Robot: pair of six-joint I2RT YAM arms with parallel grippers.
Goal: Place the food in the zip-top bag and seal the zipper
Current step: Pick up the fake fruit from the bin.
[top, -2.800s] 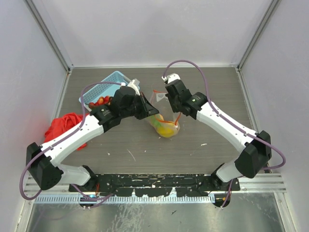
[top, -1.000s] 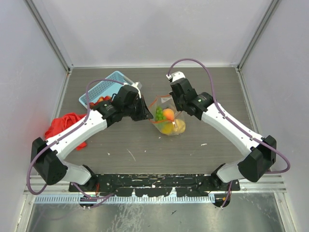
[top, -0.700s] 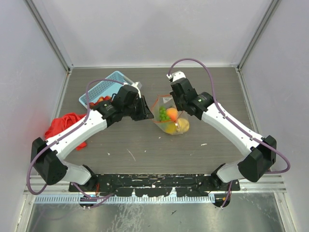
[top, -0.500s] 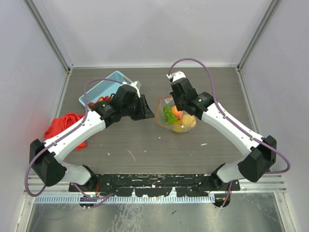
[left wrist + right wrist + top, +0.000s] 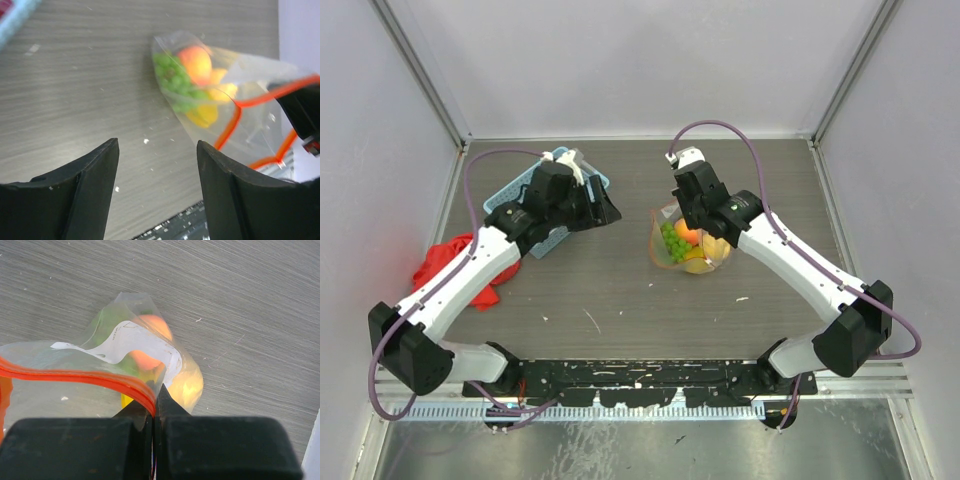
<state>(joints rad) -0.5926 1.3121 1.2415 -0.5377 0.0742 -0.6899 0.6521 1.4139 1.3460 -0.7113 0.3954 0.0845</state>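
One hold left on zip-top bag [image 5: 692, 256]: right pincer [image 5: 154, 401] clenched on zipper [image 5: 100, 376]; left pincer [image 5: 156, 150] released, pulled back upper left. Mouth not yet sealed.

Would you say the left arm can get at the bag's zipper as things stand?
Probably yes: its open fingers face the zipper with nothing between; the right fingers pinch only one spot.

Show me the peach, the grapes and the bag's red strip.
peach [image 5: 196, 62], left wrist view, its rounded middle.
grapes [image 5: 171, 77], left wrist view, middle of bunch.
red strip [image 5: 75, 376], right wrist view, mid-length.
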